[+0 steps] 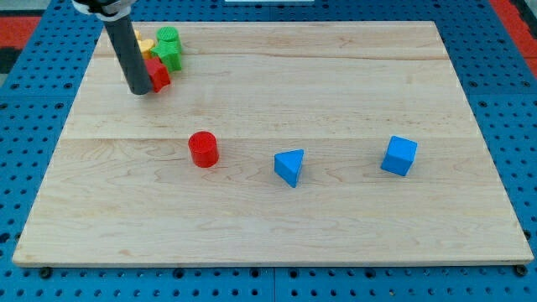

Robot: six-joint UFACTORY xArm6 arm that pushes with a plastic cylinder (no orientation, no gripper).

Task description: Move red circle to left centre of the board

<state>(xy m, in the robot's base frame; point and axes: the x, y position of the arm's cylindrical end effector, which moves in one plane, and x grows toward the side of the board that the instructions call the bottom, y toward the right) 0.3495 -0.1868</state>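
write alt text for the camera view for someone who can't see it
A red circle stands left of centre on a wooden board, with a blue triangle and a blue cube to its right. At the view's top left, my tip touches a red block beside a cluster of green blocks and a yellow block.

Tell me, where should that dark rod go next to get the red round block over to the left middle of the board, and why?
Probably my tip should first travel down and around to the view's right side of the red circle. It now sits at the view's top left by the red, green and yellow cluster, apart from the circle, so it cannot yet push it leftward.
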